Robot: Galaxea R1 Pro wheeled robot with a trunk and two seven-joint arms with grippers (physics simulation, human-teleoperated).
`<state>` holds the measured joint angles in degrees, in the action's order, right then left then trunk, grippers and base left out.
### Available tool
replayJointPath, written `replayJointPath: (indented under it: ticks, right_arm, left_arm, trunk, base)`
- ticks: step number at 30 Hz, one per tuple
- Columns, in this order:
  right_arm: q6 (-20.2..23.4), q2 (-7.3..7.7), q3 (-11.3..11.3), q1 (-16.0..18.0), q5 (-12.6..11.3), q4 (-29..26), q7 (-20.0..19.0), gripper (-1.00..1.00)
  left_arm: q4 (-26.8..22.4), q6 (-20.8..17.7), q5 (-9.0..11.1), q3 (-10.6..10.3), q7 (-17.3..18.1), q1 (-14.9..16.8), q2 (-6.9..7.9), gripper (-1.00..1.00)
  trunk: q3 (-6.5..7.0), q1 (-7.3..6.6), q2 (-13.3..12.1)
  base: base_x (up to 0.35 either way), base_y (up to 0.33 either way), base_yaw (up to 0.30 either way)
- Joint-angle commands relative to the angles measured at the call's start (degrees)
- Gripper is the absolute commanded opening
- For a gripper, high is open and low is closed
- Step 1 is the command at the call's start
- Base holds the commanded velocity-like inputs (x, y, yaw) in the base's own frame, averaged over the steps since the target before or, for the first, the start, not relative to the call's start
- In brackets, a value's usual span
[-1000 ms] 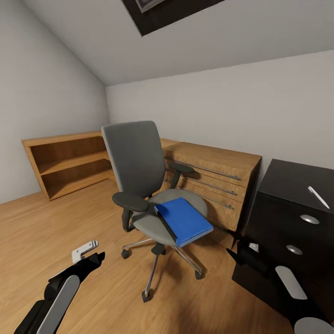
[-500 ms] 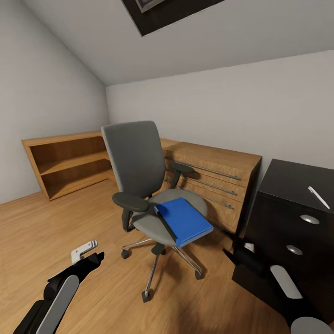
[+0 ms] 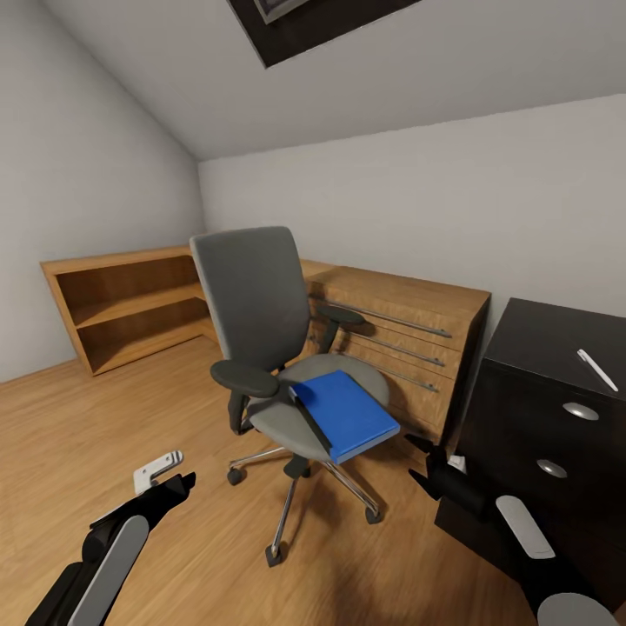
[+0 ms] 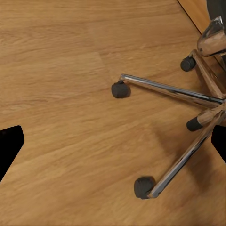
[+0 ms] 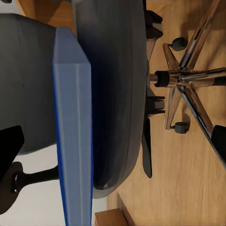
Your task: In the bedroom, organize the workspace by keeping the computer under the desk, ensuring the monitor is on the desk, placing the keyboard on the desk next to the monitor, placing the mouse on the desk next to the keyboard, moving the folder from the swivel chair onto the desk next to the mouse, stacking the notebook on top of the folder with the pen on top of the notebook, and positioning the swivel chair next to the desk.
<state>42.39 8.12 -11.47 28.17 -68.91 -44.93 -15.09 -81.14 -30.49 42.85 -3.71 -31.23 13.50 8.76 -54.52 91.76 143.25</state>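
Observation:
The swivel chair [image 3: 261, 313], grey with black armrests and a chrome star base, stands mid-room on the wood floor. On its seat lies the blue folder [image 3: 349, 415], dark spine to the left. The right wrist view sees the folder [image 5: 73, 132] edge-on upon the grey seat [image 5: 117, 94]. My right gripper [image 3: 416, 461] hovers open just right of the seat, level with the folder's edge and apart from it. Low at the left, over bare floor, my left gripper [image 3: 172, 472] is open and looks at the chair's base [image 4: 188, 94]. A white pen [image 3: 597, 369] rests on the black desk [image 3: 539, 335].
A light wooden chest [image 3: 409, 339] with bar handles stands behind the chair, against the wall. Low open wooden shelving [image 3: 122, 304] runs along the left wall. The desk's drawers with silver knobs [image 3: 580, 410] are close beside my right arm. A skylight [image 3: 304, 22] is overhead.
My right arm has reached forward and left, bringing its gripper nearer the chair seat and folder. The left arm, chair and folder have not moved.

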Motion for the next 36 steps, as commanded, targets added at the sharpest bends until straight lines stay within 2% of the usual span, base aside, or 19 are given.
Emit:
replayJointPath:
  ticks: [1, 14, 17, 22, 31, 36]
  right_arm:
    - [0.3, -0.02, -0.1, 0.1, 0.2, 0.0, -0.2, 1.0]
    - [0.3, -0.12, 0.1, 0.0, 0.3, 0.0, -0.2, 1.0]
    - [0.3, -0.12, 0.1, 0.0, 0.3, 0.0, -0.1, 1.0]
    - [0.3, -0.12, 0.1, 0.0, 0.4, 0.0, -0.1, 1.0]
    - [0.3, -0.12, 0.1, 0.0, 0.5, 0.0, -0.1, 1.0]
    - [0.3, -0.12, 0.1, 0.0, 0.5, 0.0, -0.1, 1.0]
  left_arm:
    - [-0.1, 0.0, 0.6, -0.1, -0.6, 0.0, 0.05, 1.0]
    - [-0.1, 0.0, 0.6, -0.2, -0.6, 0.0, 0.02, 1.0]
    - [-0.1, 0.0, 0.7, -0.2, -0.6, 0.0, 0.03, 1.0]
    - [-0.1, 0.0, 0.7, -0.2, -0.6, 0.0, 0.03, 1.0]
    - [-0.1, 0.0, 0.7, -0.2, -0.6, 0.0, -0.04, 1.0]
    - [-0.1, 0.0, 0.7, -0.2, -0.6, 0.0, -0.03, 1.0]
  trunk:
    - [-0.06, -0.01, 0.0]
    - [-0.06, -0.01, 0.0]
    - [0.61, -0.09, 0.0]
    - [1.5, -1.19, -2.0]
    - [1.5, -1.19, -2.0]
    - [2.4, -2.29, -4.0]
  base:
    - [0.0, 0.0, 0.0]
    - [0.067, 0.059, 0.0]
    - [0.005, 0.004, 0.0]
    - [0.002, 0.001, 0.0]
    - [0.0, 0.0, 0.0]
    - [0.0, 0.0, 0.0]
